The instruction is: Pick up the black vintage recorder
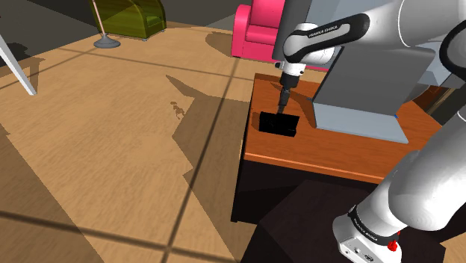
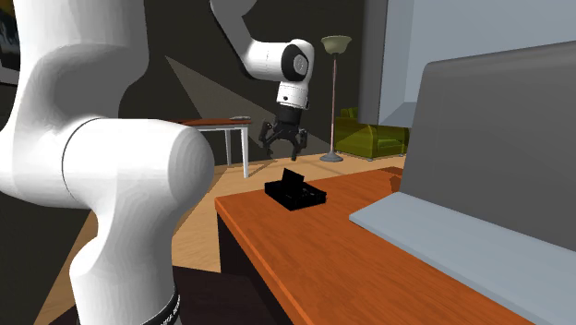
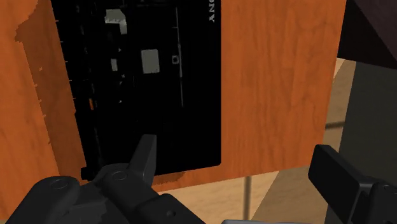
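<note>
Item: the black recorder [image 1: 278, 123], a flat, boxy unit. It lies on the orange-brown wooden table [image 1: 328, 153], close to the table's edge at the shoulder view's left and just beside a plain grey laptop [image 1: 358, 112].

Handling, as judged: rigid and hard-shelled, moderately weighty, with smooth faces that may slip. The small controls on its top face look fragile. Recommended hold: across the narrower width of the body, pads on the two long side walls, clear of any raised part.

Gripper [image 2: 283, 141]: released, jaws spread wide, hanging above the recorder and apart from it. Nothing is held.

View comparison: the second exterior view shows a flap or lid standing up from the recorder's body, and the air gap beneath the gripper. Neither is plain from the shoulder view. The wrist view shows pale buttons and lettering on the top face. It also shows the hand off-centre: one finger [image 3: 146, 156] overlies the recorder and the other lies out past the table's edge. Judgement: re-centring is needed before descent.
</note>
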You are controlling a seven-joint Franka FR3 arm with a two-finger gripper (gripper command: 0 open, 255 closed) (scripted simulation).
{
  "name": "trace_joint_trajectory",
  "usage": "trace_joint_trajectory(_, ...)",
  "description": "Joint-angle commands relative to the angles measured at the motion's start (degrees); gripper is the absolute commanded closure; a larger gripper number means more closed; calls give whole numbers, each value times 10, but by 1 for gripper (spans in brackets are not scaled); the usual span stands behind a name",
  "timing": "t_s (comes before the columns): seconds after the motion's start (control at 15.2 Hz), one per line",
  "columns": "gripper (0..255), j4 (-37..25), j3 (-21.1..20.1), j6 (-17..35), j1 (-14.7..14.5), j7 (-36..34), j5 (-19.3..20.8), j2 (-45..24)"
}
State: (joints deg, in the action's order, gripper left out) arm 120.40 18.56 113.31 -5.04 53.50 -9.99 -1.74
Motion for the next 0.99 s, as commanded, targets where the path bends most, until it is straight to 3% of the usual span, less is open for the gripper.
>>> trace_joint_trajectory(0.0,0,-33,0,1,2,46,-18,-48)
trace_joint_trajectory(0.66,0,-9,-4,52,5,63,-34,-79)
trace_joint_trajectory(0.73,255,-9,-4,52,5,63,-34,-80)
trace_joint_trajectory(0.92,255,-10,-4,52,5,64,-34,-80)
